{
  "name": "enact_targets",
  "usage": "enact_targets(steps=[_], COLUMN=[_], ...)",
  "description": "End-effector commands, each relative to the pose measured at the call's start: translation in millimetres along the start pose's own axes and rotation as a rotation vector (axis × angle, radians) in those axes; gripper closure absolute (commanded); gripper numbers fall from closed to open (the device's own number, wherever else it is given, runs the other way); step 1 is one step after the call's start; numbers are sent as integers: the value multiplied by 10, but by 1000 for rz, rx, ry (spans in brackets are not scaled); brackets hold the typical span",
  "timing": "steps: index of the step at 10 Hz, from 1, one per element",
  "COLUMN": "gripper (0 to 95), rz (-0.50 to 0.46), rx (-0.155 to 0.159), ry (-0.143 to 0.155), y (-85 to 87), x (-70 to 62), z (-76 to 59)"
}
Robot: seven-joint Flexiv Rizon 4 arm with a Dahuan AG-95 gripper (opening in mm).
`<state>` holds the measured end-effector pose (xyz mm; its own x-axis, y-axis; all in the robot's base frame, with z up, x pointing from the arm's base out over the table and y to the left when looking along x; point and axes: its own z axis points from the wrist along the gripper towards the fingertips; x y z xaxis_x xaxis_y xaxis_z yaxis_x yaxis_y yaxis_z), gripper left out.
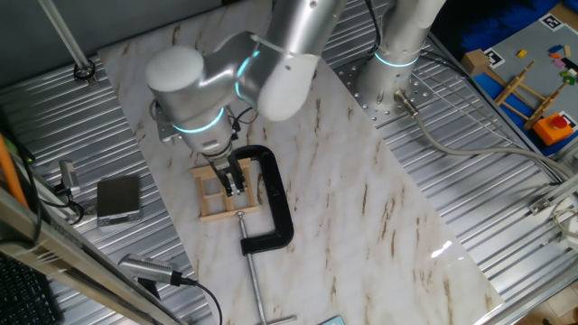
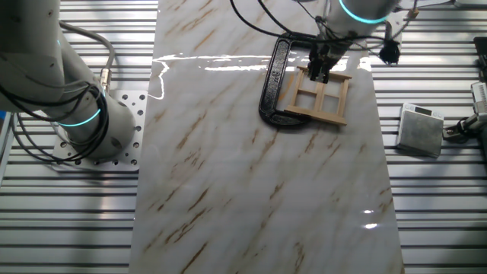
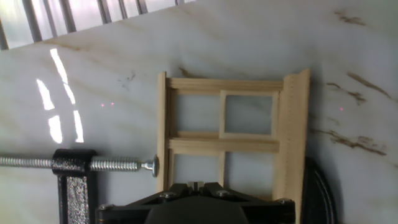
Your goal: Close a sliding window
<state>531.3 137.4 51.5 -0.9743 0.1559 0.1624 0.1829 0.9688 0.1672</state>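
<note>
A robotics lab: marble-look board (image 2: 251, 175) on ribbed metal bench (image 1: 506, 226), arm base (image 2: 91, 129) bolted down

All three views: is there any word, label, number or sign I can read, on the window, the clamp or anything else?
No readable text anywhere.
Light-wood four-pane sliding window: bare wood.
Black C-shaped metal clamp: no visible marking.
Black-and-white square marker tags at the far corner: patterns only, no letters.

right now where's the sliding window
In the other fixed view, the sliding window lies on the marble table, held in the black clamp, directly under the gripper.
</note>
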Motion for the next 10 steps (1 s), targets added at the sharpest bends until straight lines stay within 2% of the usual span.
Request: enact_targets(steps=[1, 3, 4, 10], gripper=[570, 570, 380, 380], rz=[-22, -28, -33, -33], rx=[-31, -51, -59, -98], ry=[6, 9, 7, 11], y=[54, 77, 85, 61], x=[-32, -42, -45, -11], z=[59, 77, 83, 109])
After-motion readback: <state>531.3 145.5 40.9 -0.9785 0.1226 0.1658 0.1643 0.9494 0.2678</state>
